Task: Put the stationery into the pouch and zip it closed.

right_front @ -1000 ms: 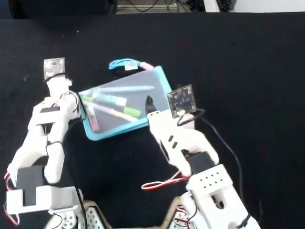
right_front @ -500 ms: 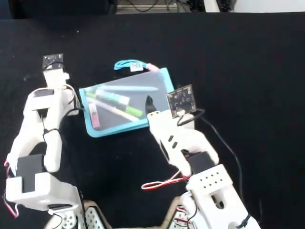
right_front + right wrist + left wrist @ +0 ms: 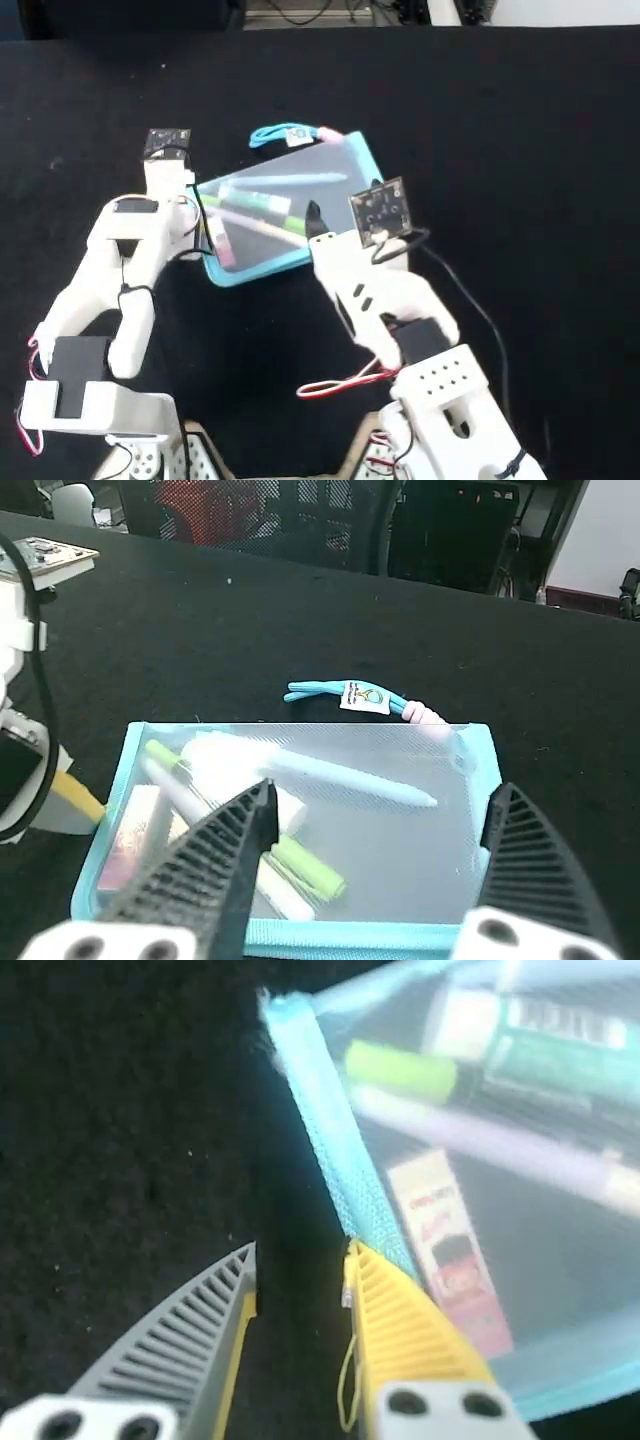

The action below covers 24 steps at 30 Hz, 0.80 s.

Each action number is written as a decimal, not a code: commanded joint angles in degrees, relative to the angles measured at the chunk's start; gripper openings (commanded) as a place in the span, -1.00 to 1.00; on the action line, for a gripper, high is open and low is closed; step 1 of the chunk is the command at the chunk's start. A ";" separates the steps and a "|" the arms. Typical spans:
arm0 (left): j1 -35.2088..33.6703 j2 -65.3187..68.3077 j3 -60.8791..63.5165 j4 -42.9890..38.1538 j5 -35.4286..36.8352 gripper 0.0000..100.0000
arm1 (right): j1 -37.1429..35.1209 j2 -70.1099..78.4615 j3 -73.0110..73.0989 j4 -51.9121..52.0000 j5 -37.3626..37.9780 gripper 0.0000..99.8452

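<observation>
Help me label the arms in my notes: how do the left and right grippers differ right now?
Colour: the left gripper has one grey and one yellow finger; the right gripper has black fingers. Place: the left is at the pouch's short end, its yellow finger against the teal edge; the right is at the long side, above the clear face. Both are open and hold nothing.

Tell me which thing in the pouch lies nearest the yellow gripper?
The flat pink-and-white packet, beside the left gripper; the pens lie farther along the pouch.
</observation>
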 commanded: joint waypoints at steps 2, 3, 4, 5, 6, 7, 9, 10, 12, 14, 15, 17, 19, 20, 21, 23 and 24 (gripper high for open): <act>-5.05 -1.85 -0.40 -3.43 0.35 -0.70 | 0.53 -0.75 -0.40 -1.32 0.44 -0.35; -6.37 -1.93 -0.40 -3.25 0.35 -0.70 | 0.53 -0.75 -0.40 -1.32 0.44 -0.35; -7.69 -1.93 -0.40 -2.64 0.18 -0.70 | 0.53 -0.75 -0.40 -1.32 0.44 -0.35; -8.84 -2.29 -0.40 -1.49 0.09 -0.70 | 0.53 -0.75 -0.40 -1.41 0.44 -0.35; -9.89 -2.90 -0.13 -0.70 0.09 -0.70 | 0.53 -0.66 -0.40 -1.41 0.44 -0.35; -10.77 -3.78 0.22 0.09 0.09 -0.70 | 0.53 -0.66 -0.40 -1.41 0.44 -0.35; -12.44 -5.98 1.27 1.23 0.09 -0.70 | 0.53 -0.66 -0.40 -1.41 0.44 -0.35; -13.05 -7.38 1.98 1.58 0.09 -0.70 | 0.53 -0.66 -0.40 -1.41 0.44 -0.35; -13.76 -10.90 4.44 1.93 0.09 -0.70 | 0.53 -0.66 -0.40 -1.41 0.44 -0.35; -13.49 -14.68 8.22 1.41 0.09 -0.70 | 0.53 -0.66 -0.40 -1.41 0.44 -0.35; -13.14 -16.53 9.89 1.41 0.35 -0.70 | 0.53 -0.66 -0.40 -1.41 0.44 -0.35; -12.00 -19.78 12.88 1.41 0.18 -0.70 | 0.53 -0.66 -0.40 -1.41 0.44 -0.35; -11.74 -22.59 15.25 1.32 0.26 -0.70 | 0.53 -0.66 -0.40 -1.23 0.44 -0.35; -11.74 -23.74 16.31 0.88 0.35 -0.70 | 0.53 -0.66 -0.40 -1.14 0.44 -0.37; -11.74 -24.70 17.80 -0.09 0.35 -0.70 | 0.53 -0.66 -0.40 -1.14 0.44 -0.42; -11.74 -25.76 21.41 -3.60 0.44 -0.70 | 0.53 -0.66 -0.40 -1.14 0.44 -0.57; -11.65 -26.02 23.34 -5.45 0.44 -0.70 | 0.53 -0.66 -0.40 -1.14 0.44 -0.65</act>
